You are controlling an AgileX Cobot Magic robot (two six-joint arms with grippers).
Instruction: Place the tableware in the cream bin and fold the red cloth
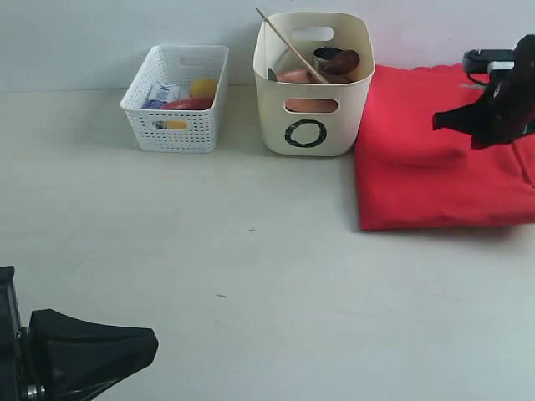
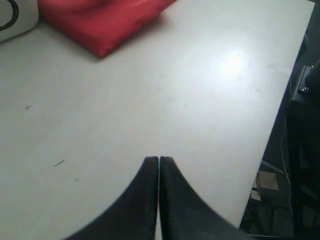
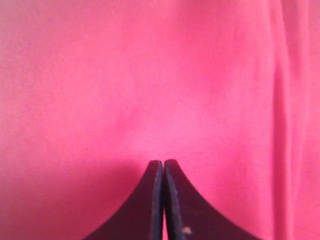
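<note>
Note the left gripper (image 2: 159, 161) pinched fully together, empty, above the bare table (image 2: 200, 100). Find the right gripper (image 3: 163, 163) likewise closed tip to tip with nothing between, poised over the red cloth (image 1: 410, 184), contact not discernible. See that cloth lying folded just beside the cream bin (image 1: 313, 109), with a chopstick (image 1: 288, 43) and steel cup (image 1: 328, 55) inside.

The red cloth (image 1: 418, 159) ran off the right edge; the cream bin (image 1: 284, 92) hid most tableware (image 1: 338, 60) (only tops showed).
</note>
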